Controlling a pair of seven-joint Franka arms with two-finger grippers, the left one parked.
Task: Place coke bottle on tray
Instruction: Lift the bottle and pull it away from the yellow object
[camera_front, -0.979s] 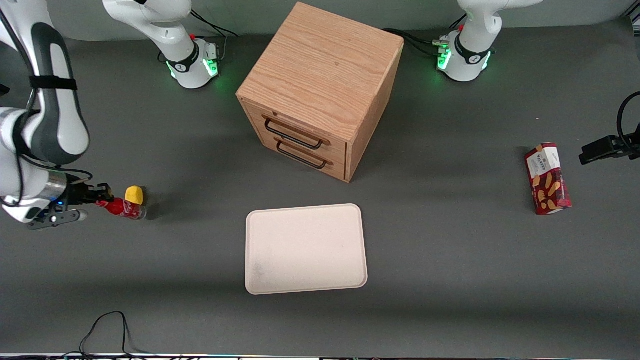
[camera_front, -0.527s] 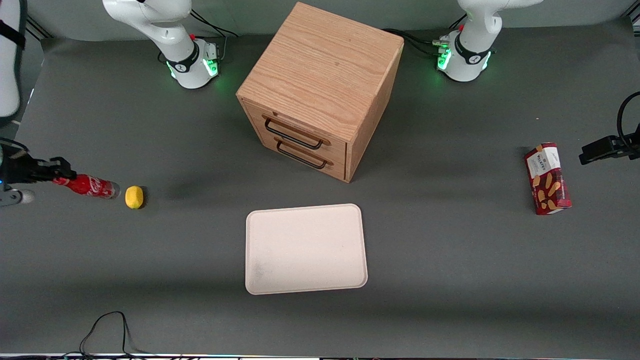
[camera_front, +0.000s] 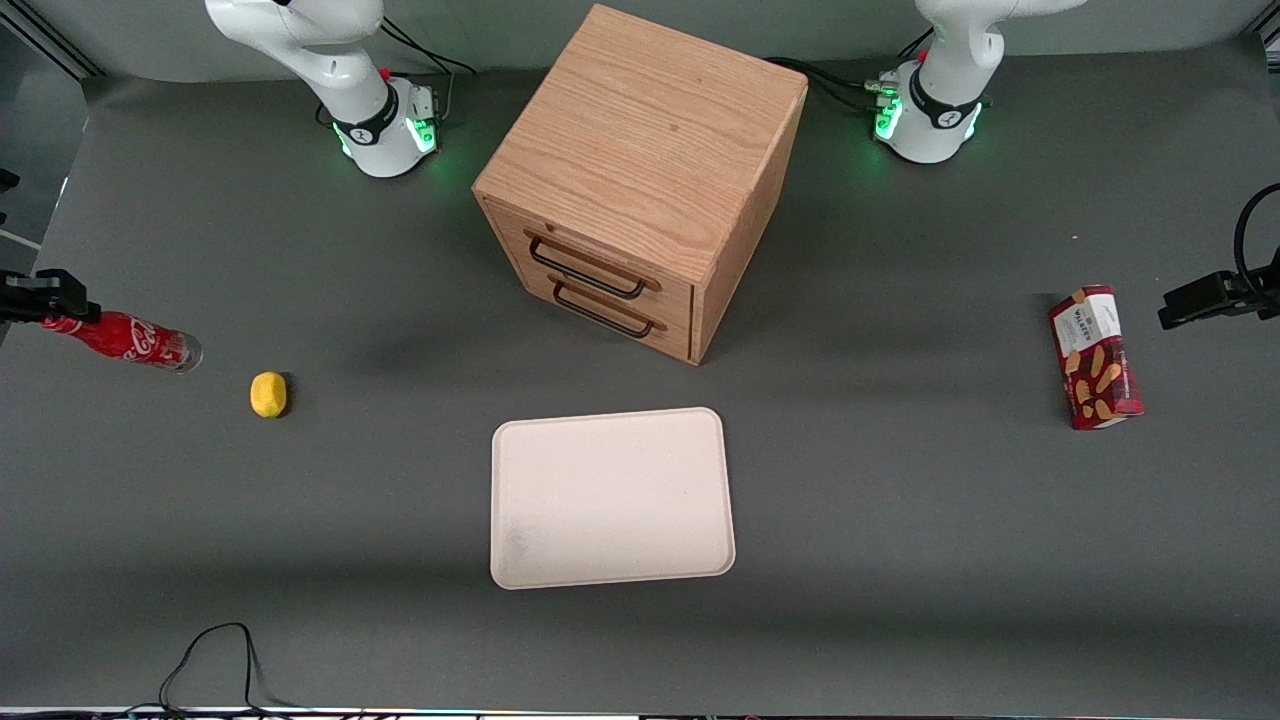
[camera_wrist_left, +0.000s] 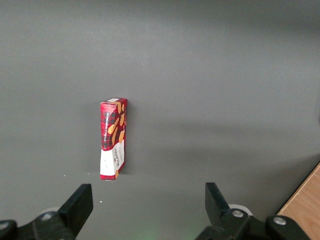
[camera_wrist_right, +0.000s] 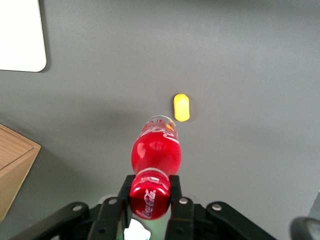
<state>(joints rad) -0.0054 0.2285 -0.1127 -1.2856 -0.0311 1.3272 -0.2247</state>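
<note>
Currently the gripper (camera_front: 45, 300) sits at the working arm's end of the table, at the very edge of the front view, raised clear of the grey table (camera_front: 900, 520). Its two fingers (camera_wrist_right: 176, 187) are clamped on the neck of the coke bottle (camera_front: 130, 341), just under the red cap. The bottle is carried tilted, cap end in the gripper and clear base pointing down and toward the middle of the table; it appears to hang free of the surface, though the front view alone does not settle this.

Next along, a small yellow lump (camera_front: 268, 394) lies on the table, near the bottle's base but apart from it and slightly nearer the front camera. The right wrist view shows the lump (camera_wrist_right: 181, 107) past the bottle (camera_wrist_right: 156, 152), with a gap between them.

At mid-table the tray (camera_front: 610, 497) lies flat, nothing on it; one rounded corner of it (camera_wrist_right: 22, 40) shows in the right wrist view. The bottle is well apart from the tray. A wooden drawer cabinet (camera_front: 640, 180) stands farther from the front camera than the tray, both drawers closed.

Toward the parked arm's end, a red snack box (camera_front: 1095, 357) lies flat on the table.
</note>
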